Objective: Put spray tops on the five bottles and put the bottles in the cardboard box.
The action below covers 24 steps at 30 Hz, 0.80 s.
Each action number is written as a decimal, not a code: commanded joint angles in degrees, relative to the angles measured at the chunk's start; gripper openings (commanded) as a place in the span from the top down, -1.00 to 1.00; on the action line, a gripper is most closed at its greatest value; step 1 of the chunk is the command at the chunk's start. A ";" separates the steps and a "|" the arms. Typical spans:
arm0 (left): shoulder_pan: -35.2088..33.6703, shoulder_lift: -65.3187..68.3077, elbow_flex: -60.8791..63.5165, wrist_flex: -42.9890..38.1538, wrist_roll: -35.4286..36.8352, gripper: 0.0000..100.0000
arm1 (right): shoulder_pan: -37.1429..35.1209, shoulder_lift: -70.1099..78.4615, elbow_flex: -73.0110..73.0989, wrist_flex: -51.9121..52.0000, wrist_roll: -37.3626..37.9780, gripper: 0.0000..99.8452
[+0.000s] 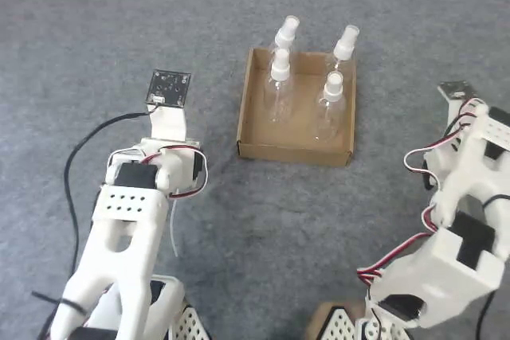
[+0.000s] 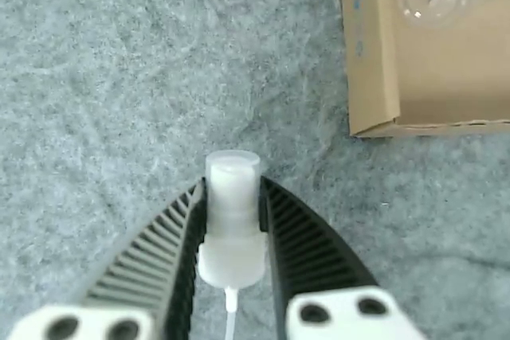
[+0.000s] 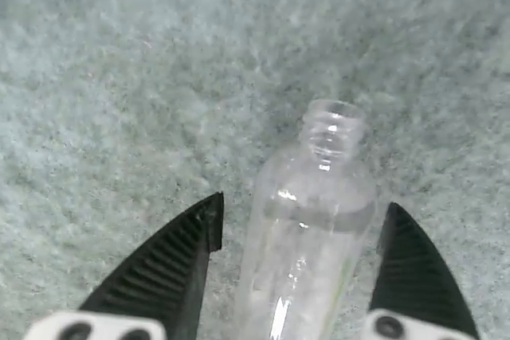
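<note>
my left gripper (image 2: 231, 190) pinched the spray top (image 2: 232, 224) and my right gripper (image 3: 304, 206) stood spread around the uncapped bottle (image 3: 315, 232), cardboard box (image 1: 295, 151) at 12 o'clock; unclamped, that bottle risked rolling aside under capping pressure.

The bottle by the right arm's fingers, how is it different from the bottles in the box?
The loose bottle has a bare open neck; the four boxed bottles wear white spray tops. The loose bottle is between the right gripper's open fingers; the boxed bottles stand in the cardboard box. All are clear.
</note>
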 commanded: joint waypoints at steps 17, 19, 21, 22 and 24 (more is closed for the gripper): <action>0.18 -0.18 -0.04 -1.32 0.26 0.98 | 1.89 5.85 -1.14 -3.21 -0.18 0.84; 0.26 -0.26 0.48 -1.32 0.26 0.98 | 1.63 5.85 -2.02 -2.68 1.32 0.96; 0.26 -0.53 1.10 -2.20 0.26 0.98 | 1.80 5.85 -2.81 -2.07 3.69 0.99; 0.18 -0.62 1.36 -2.64 0.26 0.98 | 1.80 5.76 -3.69 -1.19 4.31 0.99; -0.09 -0.62 1.45 -3.16 0.26 0.98 | 1.54 5.76 -6.33 1.80 4.57 0.99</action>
